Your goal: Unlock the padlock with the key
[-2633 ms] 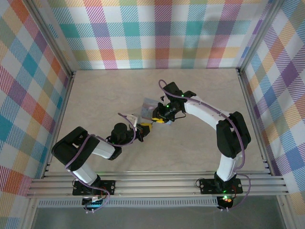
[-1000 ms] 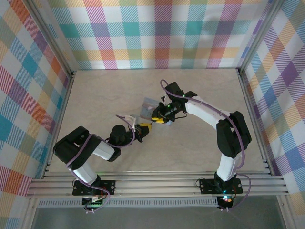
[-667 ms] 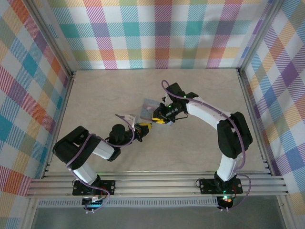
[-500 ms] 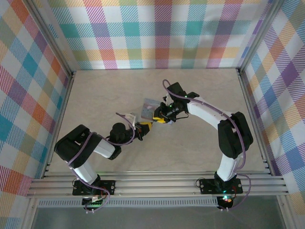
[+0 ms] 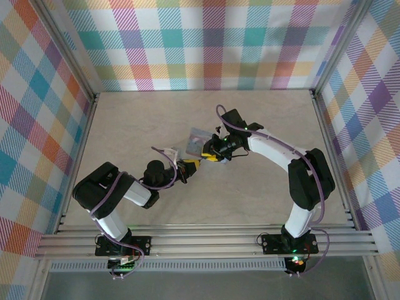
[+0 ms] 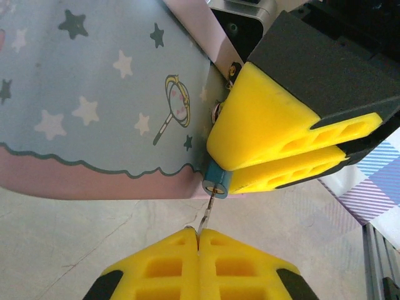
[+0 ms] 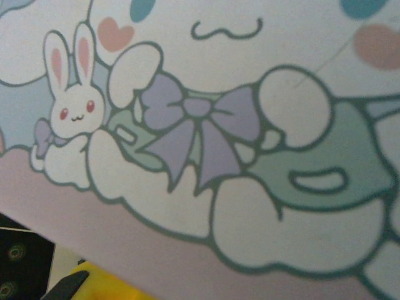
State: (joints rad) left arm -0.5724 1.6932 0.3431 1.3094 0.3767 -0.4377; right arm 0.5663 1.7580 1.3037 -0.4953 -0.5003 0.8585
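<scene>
Pinching key (image 6: 206,215), left gripper (image 6: 199,240) probes padlock (image 6: 217,183), itself clamped in right gripper (image 6: 253,167); slight tilt could bend or jam key.

Tin (image 6: 94,94): rectangular, pale blue, dark and white stars, small wand motif, pink scalloped band along the edge; right wrist view shows a white rabbit and lilac bow.
Table (image 5: 125,125): pale beige, marbled.
Walls (image 5: 206,44): pastel plaid cloth on three sides.
Rails (image 5: 206,240): aluminium, near edge.
</scene>
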